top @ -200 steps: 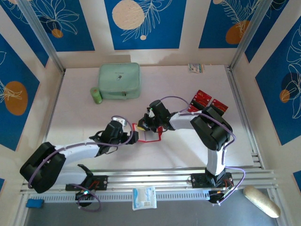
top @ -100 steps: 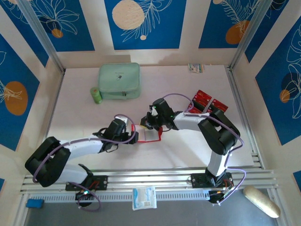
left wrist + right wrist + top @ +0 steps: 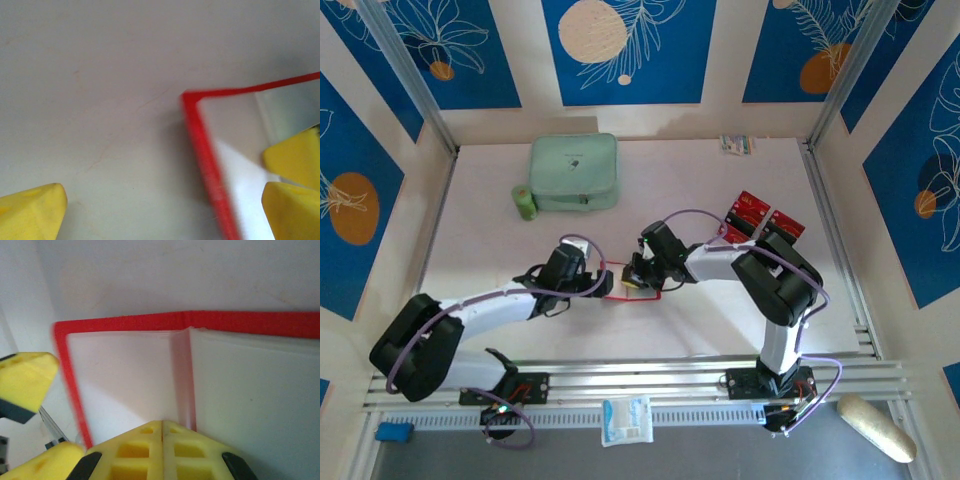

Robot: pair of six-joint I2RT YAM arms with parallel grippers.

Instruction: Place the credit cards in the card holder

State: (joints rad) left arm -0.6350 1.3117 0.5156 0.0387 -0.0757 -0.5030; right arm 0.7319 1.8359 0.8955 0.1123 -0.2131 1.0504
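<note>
The card holder (image 3: pixel 632 291), red with clear inner sleeves, lies open on the table between my two grippers. In the left wrist view its red edge (image 3: pixel 201 150) runs between my fingers; the left gripper (image 3: pixel 162 205) is open and straddles that edge. My left gripper (image 3: pixel 605 283) sits at the holder's left side. The right gripper (image 3: pixel 162 429) is shut, its tips resting on a clear sleeve (image 3: pixel 125 385) beside the fold. From above, the right gripper (image 3: pixel 638 272) is over the holder's far side. A red and black item in two halves lies at the right, beyond the right arm.
A mint-green case (image 3: pixel 574 172) and a small green roll (image 3: pixel 525 203) stand at the back left. A small packet (image 3: pixel 737 144) lies by the back wall. Metal rails (image 3: pixel 650 378) run along the near edge.
The card holder, flat on the table a second ago, now lies much the same. The left gripper is still at its left edge. The right gripper has come down, still shut.
</note>
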